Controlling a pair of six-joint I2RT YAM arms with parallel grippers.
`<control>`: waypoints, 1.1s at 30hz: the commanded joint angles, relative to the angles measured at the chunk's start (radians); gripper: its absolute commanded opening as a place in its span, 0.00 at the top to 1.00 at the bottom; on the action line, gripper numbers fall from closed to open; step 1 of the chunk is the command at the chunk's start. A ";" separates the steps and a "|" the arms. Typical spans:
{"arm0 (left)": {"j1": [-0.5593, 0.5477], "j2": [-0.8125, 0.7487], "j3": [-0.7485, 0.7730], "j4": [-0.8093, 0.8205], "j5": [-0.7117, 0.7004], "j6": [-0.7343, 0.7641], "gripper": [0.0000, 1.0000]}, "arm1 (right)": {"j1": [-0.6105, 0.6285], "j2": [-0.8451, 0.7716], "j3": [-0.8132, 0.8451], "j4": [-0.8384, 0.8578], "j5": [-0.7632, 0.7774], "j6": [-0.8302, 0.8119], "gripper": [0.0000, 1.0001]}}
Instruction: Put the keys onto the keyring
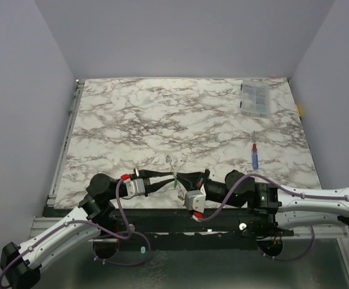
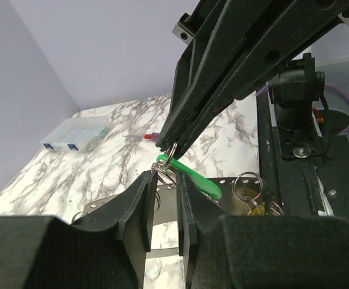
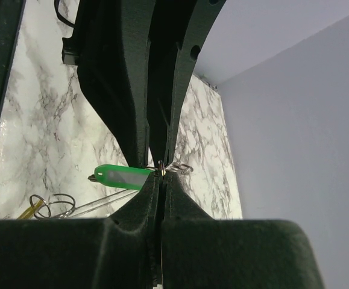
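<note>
My two grippers meet tip to tip over the table's front part. My right gripper (image 1: 184, 179) (image 3: 161, 178) is shut on the small split ring of the bright green key (image 3: 123, 176) (image 2: 193, 180), which hangs beside its fingers. My left gripper (image 1: 167, 176) (image 2: 167, 182) is closing on a coiled wire ring (image 2: 161, 171) in the narrow gap between its pads. A flat grey metal loop with holes, the keyring (image 2: 102, 208), lies just below the jaws. The pale yellow key (image 2: 254, 205) lies on several small rings near it.
A blue stick with a red tip (image 1: 254, 155) lies at mid right. A clear plastic box (image 1: 255, 98) stands at the back right. A small wire piece (image 1: 173, 161) lies just beyond the grippers. The table's front edge and arm mounts are on the near side of the grippers.
</note>
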 commanded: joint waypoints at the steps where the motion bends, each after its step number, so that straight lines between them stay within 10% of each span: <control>1: -0.004 0.007 0.013 0.034 -0.008 0.006 0.74 | 0.004 0.009 0.046 0.054 0.023 0.027 0.99; 33: -0.006 -0.007 -0.004 0.067 0.004 0.008 1.00 | 0.044 0.053 0.120 0.078 0.150 0.035 0.99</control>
